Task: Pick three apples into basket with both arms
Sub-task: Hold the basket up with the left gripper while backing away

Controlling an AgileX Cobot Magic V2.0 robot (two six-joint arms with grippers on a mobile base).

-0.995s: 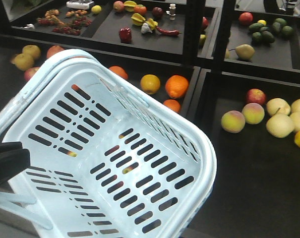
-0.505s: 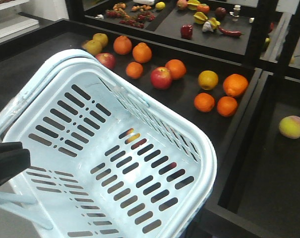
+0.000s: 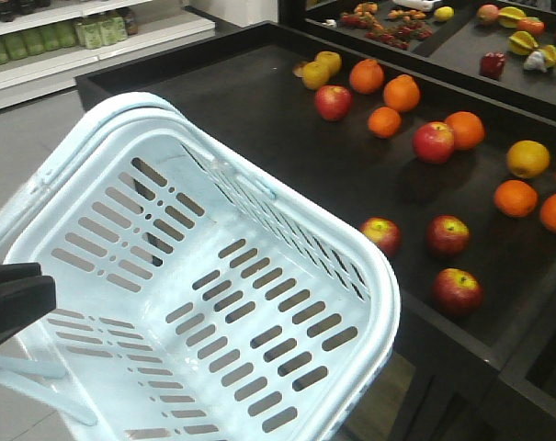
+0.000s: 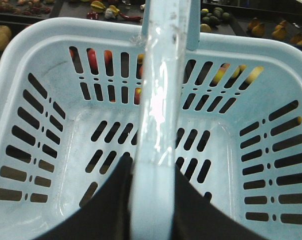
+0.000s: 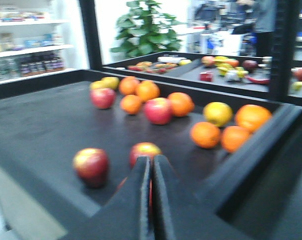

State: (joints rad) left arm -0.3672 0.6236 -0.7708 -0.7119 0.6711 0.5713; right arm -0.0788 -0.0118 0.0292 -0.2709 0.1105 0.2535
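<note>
Across the counter (image 3: pixel 259 119), three apples (image 3: pixel 448 234) lay beside the basket (image 3: pixel 380 276), just ahead of the closed, empty right gripper (image 5: pixel 151 167); the left gripper (image 4: pixel 151 165) clamped its handle (image 4: pixel 160 90).

1. The basket (image 3: pixel 121 103) sits front left, before the worktop (image 3: pixel 241 101).
2. Three apples lie on the worktop to its right: the nearest apple (image 3: pixel 380 235) beside its rim, the middle apple (image 3: pixel 448 234), and the front apple (image 3: pixel 458 291).
3. Oranges (image 3: pixel 402 92) lie behind them.

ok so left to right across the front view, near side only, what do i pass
black arm → basket → apple beside the basket rim → nearest apple at the shelf edge
</note>
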